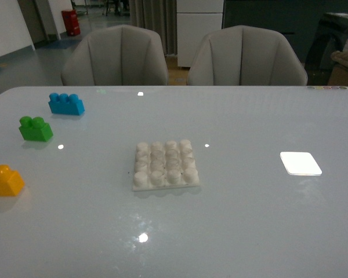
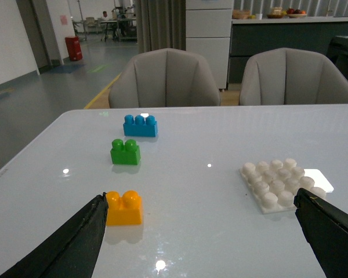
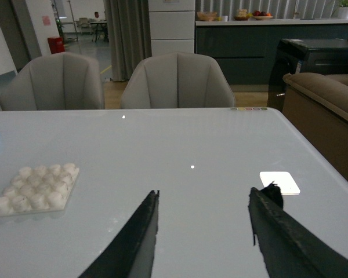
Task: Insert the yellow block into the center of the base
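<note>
The yellow block (image 1: pixel 4 180) sits on the white table at the near left edge of the front view; it also shows in the left wrist view (image 2: pixel 124 207), close to one finger. The white studded base (image 1: pixel 165 164) lies flat in the table's middle, also in the left wrist view (image 2: pixel 280 183) and the right wrist view (image 3: pixel 36 188). My left gripper (image 2: pixel 200 200) is open and empty, hovering above the table between block and base. My right gripper (image 3: pixel 209 194) is open and empty over bare table. Neither arm shows in the front view.
A green two-stud brick (image 1: pixel 35 128) and a blue three-stud brick (image 1: pixel 66 103) stand at the far left. A flat glossy white square (image 1: pixel 300 163) lies at the right. Two grey chairs (image 1: pixel 116 57) stand behind the table's far edge.
</note>
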### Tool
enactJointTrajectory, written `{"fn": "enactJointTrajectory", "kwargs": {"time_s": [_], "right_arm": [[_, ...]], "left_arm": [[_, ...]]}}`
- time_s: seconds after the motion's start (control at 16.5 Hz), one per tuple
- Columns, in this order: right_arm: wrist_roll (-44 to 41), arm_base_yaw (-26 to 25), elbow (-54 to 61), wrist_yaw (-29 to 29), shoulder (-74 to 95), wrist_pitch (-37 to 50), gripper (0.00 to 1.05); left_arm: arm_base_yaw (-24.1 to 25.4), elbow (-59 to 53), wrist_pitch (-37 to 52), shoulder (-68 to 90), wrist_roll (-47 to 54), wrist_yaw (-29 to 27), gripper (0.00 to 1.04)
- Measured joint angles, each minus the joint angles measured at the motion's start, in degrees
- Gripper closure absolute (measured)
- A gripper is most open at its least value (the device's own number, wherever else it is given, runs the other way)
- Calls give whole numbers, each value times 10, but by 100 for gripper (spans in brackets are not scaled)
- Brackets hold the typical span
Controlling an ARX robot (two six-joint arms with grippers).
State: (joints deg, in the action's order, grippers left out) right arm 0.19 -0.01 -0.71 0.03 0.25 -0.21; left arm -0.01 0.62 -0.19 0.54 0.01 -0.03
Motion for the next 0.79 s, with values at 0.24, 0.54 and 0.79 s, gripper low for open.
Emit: {"fn": "enactJointTrajectory", "kwargs": {"time_s": [0.24,0.54,0.79], "right_arm": [[0,0,0,0,0,0,7],[0,0,0,0,0,0,6],[0,0,0,0,0,0,6]], "left_arm": [[0,0,0,0,0,0,7],[0,0,0,0,0,0,7],[1,67,-129,90,-101,-60,7]]}}
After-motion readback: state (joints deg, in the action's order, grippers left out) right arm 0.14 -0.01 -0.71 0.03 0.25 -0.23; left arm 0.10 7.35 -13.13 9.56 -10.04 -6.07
